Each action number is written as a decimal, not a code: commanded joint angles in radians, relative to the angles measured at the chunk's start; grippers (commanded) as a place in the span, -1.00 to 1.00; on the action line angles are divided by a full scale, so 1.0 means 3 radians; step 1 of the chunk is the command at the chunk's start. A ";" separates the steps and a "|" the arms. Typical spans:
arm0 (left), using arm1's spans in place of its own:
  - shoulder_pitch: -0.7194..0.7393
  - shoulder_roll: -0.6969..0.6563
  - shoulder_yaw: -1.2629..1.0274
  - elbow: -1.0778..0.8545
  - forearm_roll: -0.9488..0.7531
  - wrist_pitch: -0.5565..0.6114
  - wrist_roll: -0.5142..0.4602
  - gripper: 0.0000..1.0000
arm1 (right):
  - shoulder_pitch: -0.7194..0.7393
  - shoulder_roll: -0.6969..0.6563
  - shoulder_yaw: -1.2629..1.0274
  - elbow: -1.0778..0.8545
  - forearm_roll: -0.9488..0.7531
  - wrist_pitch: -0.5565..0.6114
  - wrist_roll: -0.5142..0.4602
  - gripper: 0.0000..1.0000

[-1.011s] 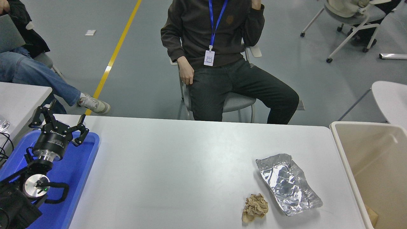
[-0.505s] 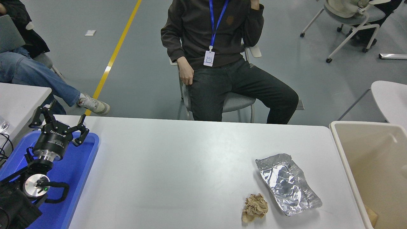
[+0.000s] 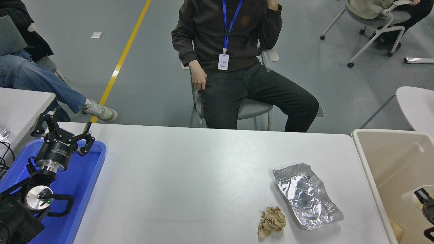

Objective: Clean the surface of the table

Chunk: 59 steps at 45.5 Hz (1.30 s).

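Right gripper [image 3: 428,206] newly in at right edge, over beige bin [image 3: 390,152]; holding a pale object. Left gripper [image 3: 62,130] unmoved over blue tray [image 3: 86,183], jaws apart. Table surface [image 3: 190,183] central; foil [image 3: 307,195], crumpled paper [image 3: 271,221] unchanged.

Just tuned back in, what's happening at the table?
A pale object is held in the right gripper. A crumpled foil sheet and a brown paper wad lie on the table surface, near the beige bin. The left tool sits open over the blue tray; the right arm barely shows at the right edge.
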 commanded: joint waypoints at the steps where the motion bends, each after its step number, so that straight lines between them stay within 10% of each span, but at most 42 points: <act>1: 0.0000 0.0000 0.0000 0.0003 0.0000 0.0000 0.0000 1.00 | -0.0009 0.0024 -0.0005 0.0002 0.0000 -0.0003 0.0001 -1.00; 16: 0.0000 0.0000 0.0000 -0.0002 0.0000 0.0000 0.0000 1.00 | 0.0001 0.0019 0.0000 -0.0003 0.0000 -0.0069 0.0001 -1.00; 43: 0.0000 0.0000 0.0000 0.0003 0.0000 0.0000 0.0000 1.00 | 0.0338 -0.0037 0.0072 0.0002 0.0005 -0.0504 -0.0004 0.97; 59: 0.0000 0.0000 0.0000 -0.0002 0.0000 0.0000 0.0005 1.00 | 0.1034 -0.0528 0.0103 0.0360 0.0005 -0.0504 0.0001 0.97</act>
